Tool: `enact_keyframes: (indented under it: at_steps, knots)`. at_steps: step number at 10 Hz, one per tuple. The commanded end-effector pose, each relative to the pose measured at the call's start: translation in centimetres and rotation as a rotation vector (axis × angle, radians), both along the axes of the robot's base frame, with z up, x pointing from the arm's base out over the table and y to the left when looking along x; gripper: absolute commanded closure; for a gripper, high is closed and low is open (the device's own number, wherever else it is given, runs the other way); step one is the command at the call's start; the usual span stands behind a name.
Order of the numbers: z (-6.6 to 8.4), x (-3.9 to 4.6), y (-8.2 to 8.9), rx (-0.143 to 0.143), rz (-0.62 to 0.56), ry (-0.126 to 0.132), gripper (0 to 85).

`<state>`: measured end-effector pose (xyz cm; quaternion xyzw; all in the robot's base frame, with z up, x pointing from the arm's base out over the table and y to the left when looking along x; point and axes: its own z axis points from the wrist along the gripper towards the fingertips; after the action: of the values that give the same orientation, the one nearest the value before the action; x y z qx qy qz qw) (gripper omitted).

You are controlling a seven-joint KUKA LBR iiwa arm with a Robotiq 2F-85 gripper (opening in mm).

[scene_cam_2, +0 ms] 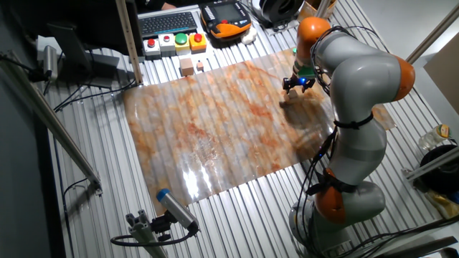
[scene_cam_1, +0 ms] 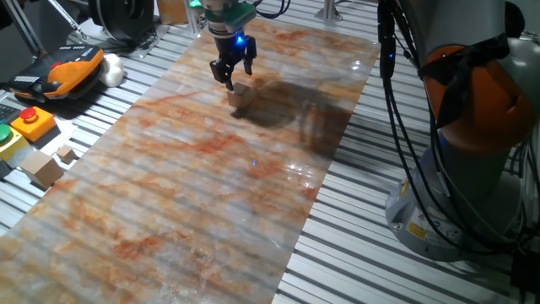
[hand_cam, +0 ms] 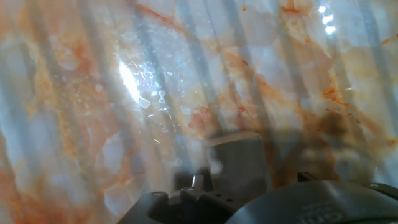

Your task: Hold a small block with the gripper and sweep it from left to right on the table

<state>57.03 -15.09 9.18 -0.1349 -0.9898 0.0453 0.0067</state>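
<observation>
The table (scene_cam_1: 169,194) takes up most of the room here, a long glossy sheet marbled orange and grey laid over silver slats, presumably so a block can slide across it freely. The big grey and orange arm (scene_cam_2: 358,93) bends over from the right side to reach the sheet's far end. There the gripper (scene_cam_1: 234,78), blue light glowing, hangs fingers-down right over the small block (scene_cam_1: 240,97), which sits on the marbled sheet directly beneath the fingertips. The fingers are not clenched on it; they hang open above it. Off the sheet at the near left lie a larger wooden block (scene_cam_1: 40,168) and a tiny cube (scene_cam_1: 66,154), seemingly set aside as spares.
</observation>
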Motion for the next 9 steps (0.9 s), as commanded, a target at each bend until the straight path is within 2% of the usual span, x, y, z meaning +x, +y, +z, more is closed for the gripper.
enact_keyframes:
  at_steps: [1,5,7,8,9]
  knots:
    - [0.0,0.01,0.01,0.0,0.003,-0.001,17.0]
    - [0.0,0.01,0.01,-0.007,-0.035,-0.013,17.0]
    - [0.0,0.01,0.01,-0.011,-0.035,-0.006,17.0]
    - [0.0,0.01,0.01,0.004,-0.046,-0.007,17.0]
    - [0.0,0.01,0.01,-0.008,-0.04,-0.018,17.0]
